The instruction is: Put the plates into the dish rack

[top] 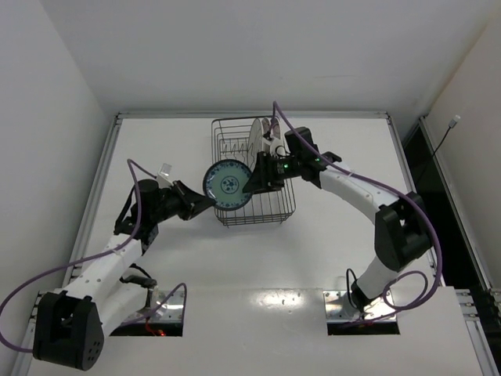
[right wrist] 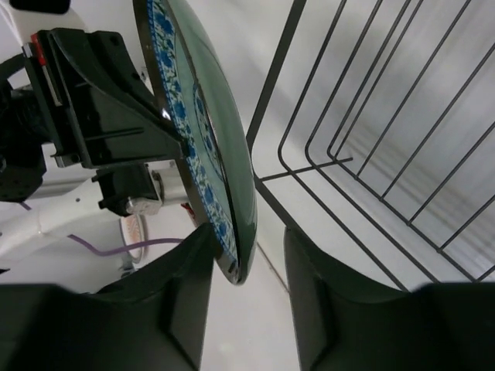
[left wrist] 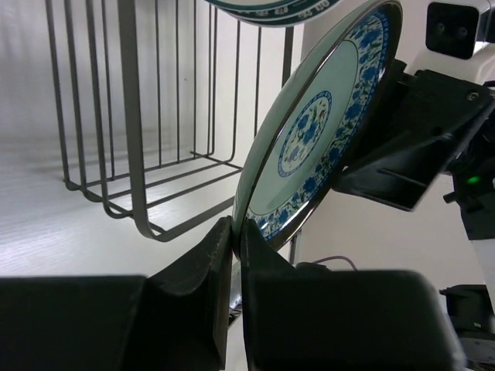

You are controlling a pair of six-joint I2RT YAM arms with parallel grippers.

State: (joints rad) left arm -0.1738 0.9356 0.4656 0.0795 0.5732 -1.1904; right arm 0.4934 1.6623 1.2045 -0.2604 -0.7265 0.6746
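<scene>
Handover step: left gripper [left wrist: 236, 228] pinches the rim of the teal plate [top: 228, 185], held on edge at the dish rack's [top: 258, 222] near-left side, with right gripper [right wrist: 247, 239] jaws half-wide astride the opposite rim, not clamped; next, I judge, right clamps, then left lets go.

left gripper [left wrist: 236, 230]: jaws pinched together | right gripper [right wrist: 246, 236]: jaws apart | 2 arms angled inward

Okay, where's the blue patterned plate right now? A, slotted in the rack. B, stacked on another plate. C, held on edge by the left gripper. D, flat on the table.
C: the left gripper is pinched shut on the rim of the plate, holding it on edge beside the dish rack.
</scene>
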